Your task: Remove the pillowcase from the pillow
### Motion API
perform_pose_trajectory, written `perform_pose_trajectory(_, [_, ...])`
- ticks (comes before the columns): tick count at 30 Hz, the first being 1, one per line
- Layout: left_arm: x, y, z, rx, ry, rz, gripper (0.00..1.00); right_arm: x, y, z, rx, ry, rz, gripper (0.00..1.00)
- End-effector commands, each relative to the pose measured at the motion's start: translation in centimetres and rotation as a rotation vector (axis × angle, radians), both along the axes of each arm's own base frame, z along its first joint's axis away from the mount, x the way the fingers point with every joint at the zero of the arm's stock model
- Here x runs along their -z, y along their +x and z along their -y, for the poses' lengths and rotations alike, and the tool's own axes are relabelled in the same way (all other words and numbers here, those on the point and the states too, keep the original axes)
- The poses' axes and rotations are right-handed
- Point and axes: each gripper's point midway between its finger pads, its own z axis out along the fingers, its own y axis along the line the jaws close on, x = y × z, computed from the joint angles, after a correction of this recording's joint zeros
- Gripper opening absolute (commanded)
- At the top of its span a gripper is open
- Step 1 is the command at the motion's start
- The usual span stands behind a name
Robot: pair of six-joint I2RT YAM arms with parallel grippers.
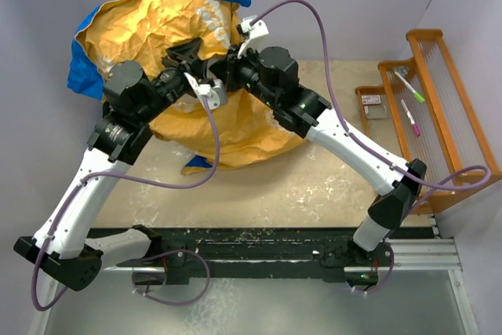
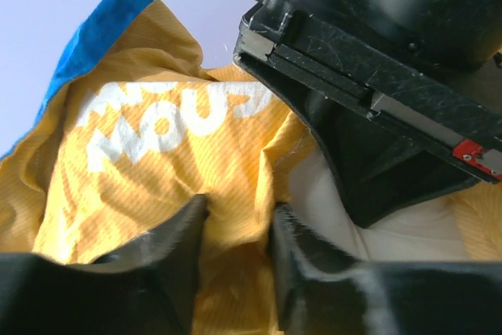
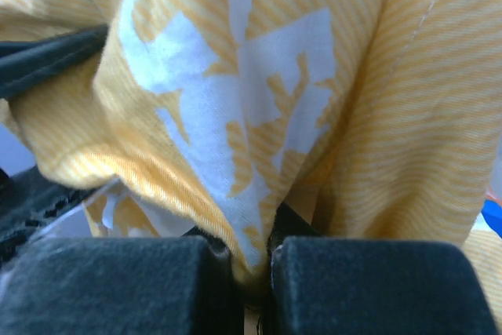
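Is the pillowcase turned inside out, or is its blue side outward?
Mostly inside out: the pillowcase shows its yellow-orange inner side on top; blue appears only along its left and top edges and in a small patch at the bottom.

Pale lavender walls (image 1: 39, 5) close the left and right sides; a scuffed beige table (image 1: 314, 186) fills the middle; at the right stands a tiered wooden rack (image 1: 439, 60) holding 2 markers (image 1: 409, 84); a black rail (image 1: 259, 242) lines the near edge.

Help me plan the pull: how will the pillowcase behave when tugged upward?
Likely floppy: the pillowcase lies crumpled in deep folds. Probably thin and light: a fold bunches tightly inside the right gripper. Its ribbed, matte weave should resist slipping.
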Motion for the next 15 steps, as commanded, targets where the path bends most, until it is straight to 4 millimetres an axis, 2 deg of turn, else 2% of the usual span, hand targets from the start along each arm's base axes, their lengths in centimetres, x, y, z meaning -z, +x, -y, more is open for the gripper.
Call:
perform_pose_trajectory(1, [-3.8, 0.2, -0.9, -0.049, -0.086, 0.081, 0.28, -7.1, -2.9, 0.6, -0.071, 0.201, 0.110, 0.00])
perform_pose_trajectory(3, [-4.8, 0.6, -1.1, -0.066, -0.122, 0.100, 0.18, -6.4, -3.0, 0.6, -0.074, 0.200, 0.102, 0.00])
perform_pose_trajectory(5, [-6.3, 0.7, -1.3, -0.073, -0.177, 0.106, 0.13, -5.7, -3.0, 0.5, -0.073, 0.198, 0.097, 0.00])
perform_pose_trajectory(9, [-9.8, -0.3, -1.4, -0.033, -0.307, 0.096, 0.08, -3.7, -2.6, 0.2, -0.069, 0.186, 0.082, 0.00])
perform_pose_trajectory(15, [-14.1, -2.5, -0.8, 0.080, -0.484, -0.020, 0.06, 0.0, -2.8, -1.4, -0.093, 0.156, 0.054, 0.00])
